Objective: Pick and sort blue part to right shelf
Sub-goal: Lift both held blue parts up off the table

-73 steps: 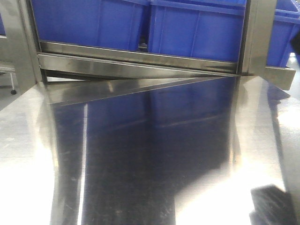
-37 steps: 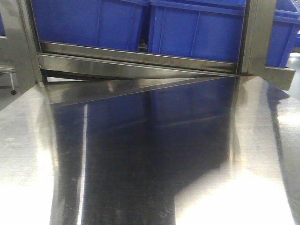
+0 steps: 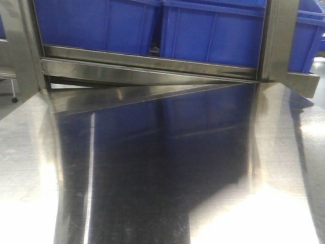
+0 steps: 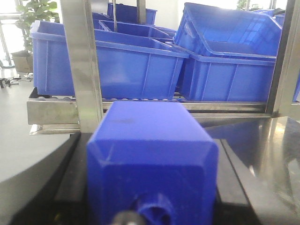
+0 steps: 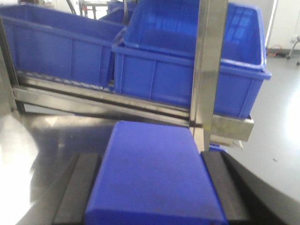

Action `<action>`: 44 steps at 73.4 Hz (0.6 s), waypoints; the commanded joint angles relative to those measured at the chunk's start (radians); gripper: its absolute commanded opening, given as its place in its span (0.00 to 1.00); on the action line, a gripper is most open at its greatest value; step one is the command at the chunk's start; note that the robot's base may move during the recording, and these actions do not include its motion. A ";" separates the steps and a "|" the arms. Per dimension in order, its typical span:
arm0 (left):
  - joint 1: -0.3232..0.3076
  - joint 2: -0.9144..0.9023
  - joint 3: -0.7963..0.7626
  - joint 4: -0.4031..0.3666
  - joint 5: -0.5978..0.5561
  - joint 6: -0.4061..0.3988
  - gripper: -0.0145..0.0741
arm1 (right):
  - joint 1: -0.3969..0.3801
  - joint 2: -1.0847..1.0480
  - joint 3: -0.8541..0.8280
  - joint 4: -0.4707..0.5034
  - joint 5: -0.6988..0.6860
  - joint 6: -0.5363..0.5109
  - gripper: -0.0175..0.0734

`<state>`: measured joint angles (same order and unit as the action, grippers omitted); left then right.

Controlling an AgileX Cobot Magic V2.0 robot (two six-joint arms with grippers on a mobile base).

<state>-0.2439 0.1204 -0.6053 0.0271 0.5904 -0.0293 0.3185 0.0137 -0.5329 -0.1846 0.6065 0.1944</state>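
A blue part (image 4: 150,154), a blocky piece with a round socket on its near face, fills the left wrist view. My left gripper (image 4: 151,140) is shut on it, its black fingers (image 4: 70,187) flanking both sides. A second blue part (image 5: 152,183), flat-topped, sits in my right gripper (image 5: 150,159), shut on it between black fingers (image 5: 220,183). The right shelf (image 3: 147,71) stands straight ahead, a stainless rack with a flat front bar (image 5: 103,101) and large blue bins (image 3: 213,33). Neither gripper appears in the front view.
A shiny steel tabletop (image 3: 162,168) runs up to the rack. Steel uprights (image 4: 86,65) (image 5: 208,61) stand in front of the blue bins (image 4: 122,65) (image 5: 187,56). A potted plant (image 4: 33,14) stands far left across the grey floor.
A dark shape at the front view's lower right two seconds ago has left the frame. The table and rack look the same.
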 commanded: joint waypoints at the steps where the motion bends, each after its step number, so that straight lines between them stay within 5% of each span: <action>1: -0.004 0.015 -0.024 0.003 -0.082 0.000 0.45 | 0.000 0.014 -0.039 -0.023 -0.100 -0.009 0.45; 44: -0.004 0.015 -0.024 0.003 -0.082 0.000 0.45 | 0.000 0.014 -0.035 -0.023 -0.096 -0.009 0.45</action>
<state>-0.2439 0.1204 -0.6053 0.0292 0.5911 -0.0293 0.3185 0.0097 -0.5394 -0.1846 0.6009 0.1944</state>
